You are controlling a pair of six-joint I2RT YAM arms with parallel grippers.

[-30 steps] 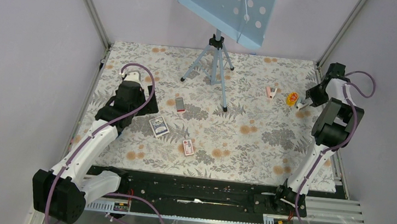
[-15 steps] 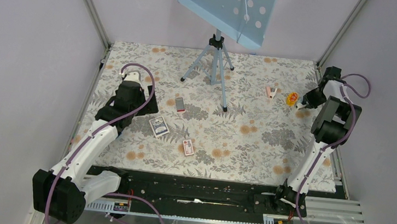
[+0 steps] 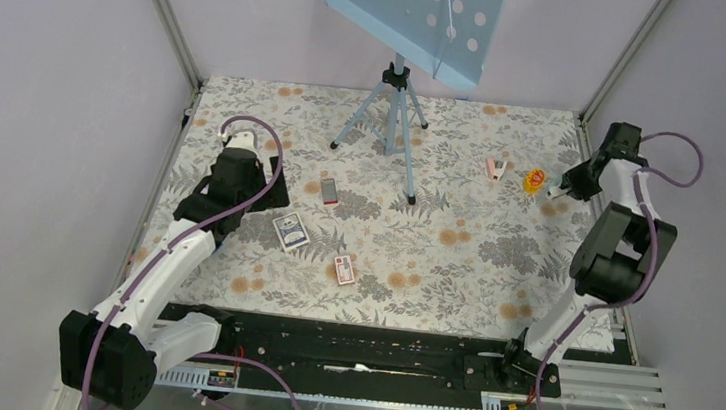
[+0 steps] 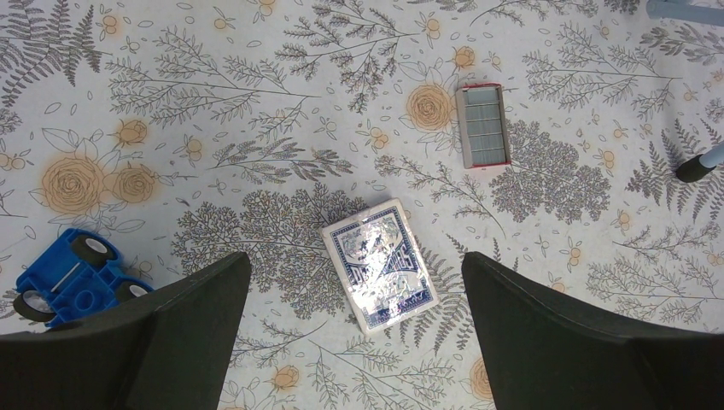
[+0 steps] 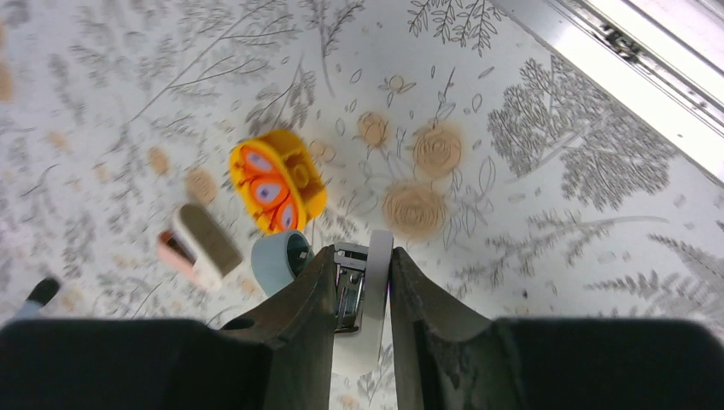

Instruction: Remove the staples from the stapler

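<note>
Pinching a small grey-metal-and-white piece (image 5: 376, 286) between its fingertips, my right gripper (image 5: 362, 260) hangs above the far right of the table (image 3: 414, 260). That piece is the stapler. My left gripper (image 4: 354, 260) gapes wide and empty over a card box (image 4: 382, 265), well away from the work.

The stapler (image 5: 195, 248) is held in my right fingertips, just beside a yellow-orange round thing (image 5: 275, 190) and a grey cap (image 5: 275, 263).

My worries are these: the hold is thin and near the tips, so the piece may twist or drop if I swing the wrist. Only that hold steadies the stapler, so any nudge could shift it.

Seen from above, its long axis runs roughly from left to right, slightly slanted. Which end is the mouth is too small to tell.
</note>
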